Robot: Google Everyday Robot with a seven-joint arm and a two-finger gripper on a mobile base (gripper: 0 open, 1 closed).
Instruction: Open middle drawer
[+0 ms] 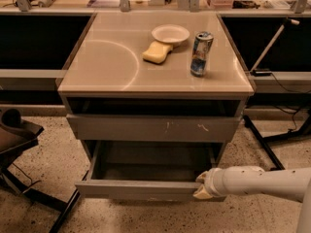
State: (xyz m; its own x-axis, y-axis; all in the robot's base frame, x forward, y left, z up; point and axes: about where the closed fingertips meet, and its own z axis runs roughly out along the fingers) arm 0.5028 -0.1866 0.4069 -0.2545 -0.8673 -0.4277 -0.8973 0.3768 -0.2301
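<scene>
Lower right, my gripper [202,186] pinches the open middle drawer [141,189] at its front corner. The scratched drawer front [150,128] overhangs it. Up top I see a can [201,54], bowl [170,34] and sponge [157,52].

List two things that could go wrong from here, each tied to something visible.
1. The gripper sits at the right end of the middle drawer front, which is well out; an off-centre pull could skew and jam it.
2. A jolt might topple the can standing upright on the cabinet top.
</scene>
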